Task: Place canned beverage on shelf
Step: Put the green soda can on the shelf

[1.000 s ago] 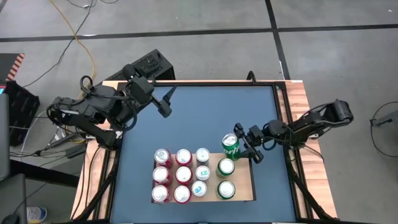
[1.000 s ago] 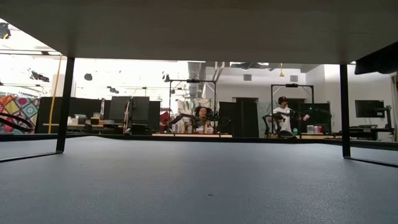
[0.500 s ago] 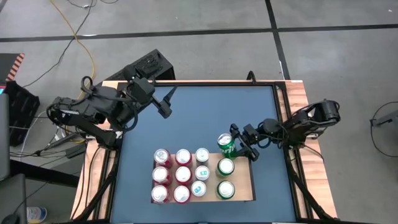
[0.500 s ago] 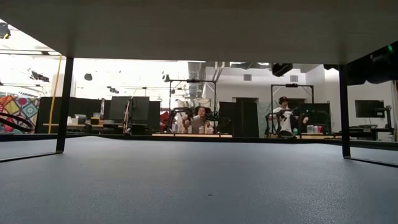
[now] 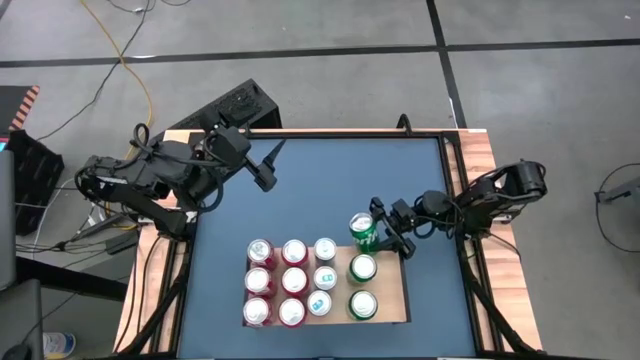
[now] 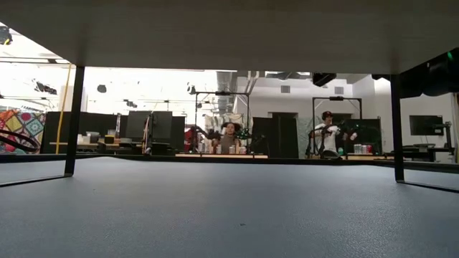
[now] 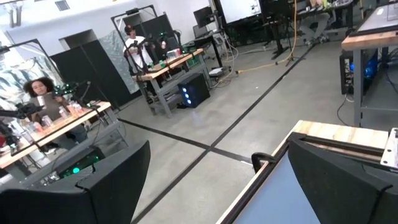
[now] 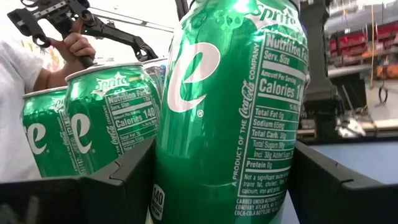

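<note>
A green Sprite can (image 5: 362, 231) is tilted at the far edge of the pale wooden shelf (image 5: 392, 292), with my right gripper (image 5: 384, 231) shut on it. It fills the right wrist view as the can (image 8: 230, 112). On the shelf stand two more green cans (image 5: 362, 268), several red cans (image 5: 293, 281) and several white-and-blue cans (image 5: 324, 277), in rows. My left gripper (image 5: 267, 166) hangs open and level over the table's far left, nothing between its fingers. My right gripper pinches the green can's side wall (image 8: 163, 168) between its two fingers (image 8: 121, 186), one on each side of the can. The fingers come level from the table's right. The can stays tilted. Whether its base rests on the shelf does not show.
The blue table top (image 5: 320, 190) lies bare between the shelf and the far rail. A wooden frame with black rails (image 5: 470, 200) borders the table. Past the cans, the right wrist view shows a person's hand (image 8: 78, 45) on a device.
My right gripper has carried the green can a little toward the table's left edge, to the far end of the green cans' row, and has then kept still. The can has stayed tilted in the hold.
</note>
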